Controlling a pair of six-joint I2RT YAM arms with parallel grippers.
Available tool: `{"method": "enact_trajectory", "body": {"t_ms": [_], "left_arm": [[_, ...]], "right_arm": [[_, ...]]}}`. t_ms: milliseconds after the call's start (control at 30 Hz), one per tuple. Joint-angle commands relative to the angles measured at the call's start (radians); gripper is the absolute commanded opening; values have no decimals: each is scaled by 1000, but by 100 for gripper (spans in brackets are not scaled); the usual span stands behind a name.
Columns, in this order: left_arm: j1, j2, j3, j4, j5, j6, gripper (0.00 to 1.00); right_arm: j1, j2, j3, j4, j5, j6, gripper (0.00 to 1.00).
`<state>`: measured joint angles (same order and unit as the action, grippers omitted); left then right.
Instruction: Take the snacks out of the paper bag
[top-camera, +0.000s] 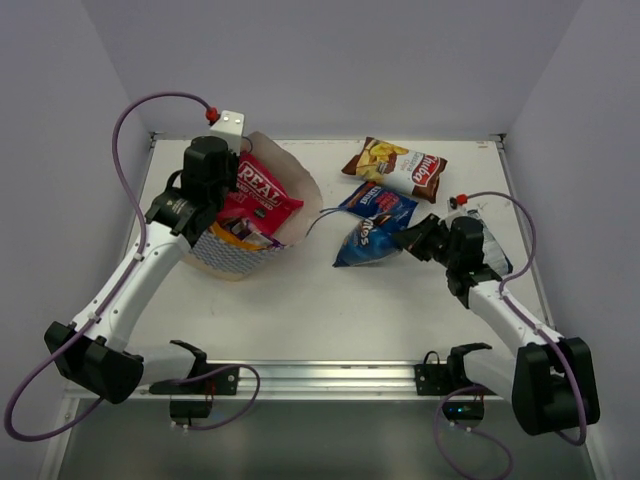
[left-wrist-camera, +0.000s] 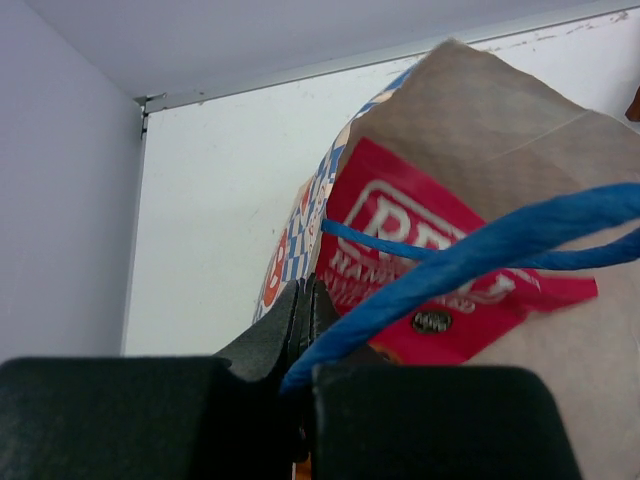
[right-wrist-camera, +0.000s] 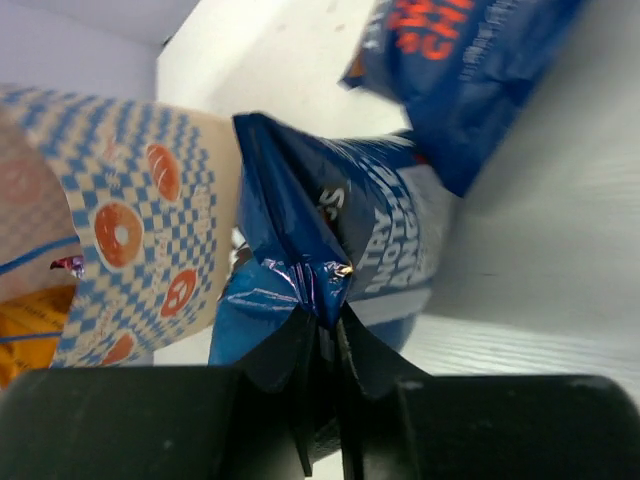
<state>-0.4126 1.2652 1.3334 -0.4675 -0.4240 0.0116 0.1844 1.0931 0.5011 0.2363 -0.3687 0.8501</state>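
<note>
The paper bag (top-camera: 298, 190) stands upright at the left with its mouth facing up. A red packet (top-camera: 262, 195) and an orange one (top-camera: 238, 232) show inside it. My left gripper (top-camera: 222, 205) is at the bag's rim, shut on the blue string handle (left-wrist-camera: 480, 250) in front of the red packet (left-wrist-camera: 400, 230). My right gripper (top-camera: 408, 240) pinches the crimped edge of the blue Doritos packet (top-camera: 365, 240), which rests on the table right of the bag. In the right wrist view the foil (right-wrist-camera: 290, 210) sits between the jaws of my right gripper (right-wrist-camera: 325, 315), with the checkered bag (right-wrist-camera: 150, 200) behind.
A second blue packet (top-camera: 380, 203) lies just behind the Doritos one. A yellow-brown packet with a red label (top-camera: 395, 165) sits near the back edge. A blue-and-white packet (top-camera: 493, 248) lies beside my right arm. White walls close in the table's sides and back.
</note>
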Motion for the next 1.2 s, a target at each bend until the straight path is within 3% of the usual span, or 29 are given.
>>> {"method": "enact_trajectory", "body": {"t_ms": [0,67,100,133,200,233,333,467,700,900,1167], "left_arm": [[6,-1,47,15,1,33,0],[6,-6,44,21,11,40,0],[8,-9,40,24,17,45,0],[8,-12,38,29,24,47,0],[6,-13,38,32,40,50,0],[6,-13,36,32,48,51,0],[6,-16,29,32,70,56,0],[6,-27,17,33,88,60,0],[6,-58,-2,38,125,73,0],[6,-78,-26,41,156,79,0],[6,-84,-33,33,191,70,0]], "right_arm": [[-74,-9,-32,2,34,41,15],[-95,-70,-3,-199,117,-3,29],[-95,-97,45,-272,225,-17,50],[-95,-125,71,-398,272,-32,58],[-95,-208,155,-492,394,-75,78],[-94,-231,183,-543,413,-95,81],[-77,-297,284,-551,410,-167,87],[45,-285,370,-393,288,-307,88],[386,63,690,-296,125,-532,88],[518,407,925,-316,123,-657,88],[561,701,1013,-183,195,-689,89]]}}
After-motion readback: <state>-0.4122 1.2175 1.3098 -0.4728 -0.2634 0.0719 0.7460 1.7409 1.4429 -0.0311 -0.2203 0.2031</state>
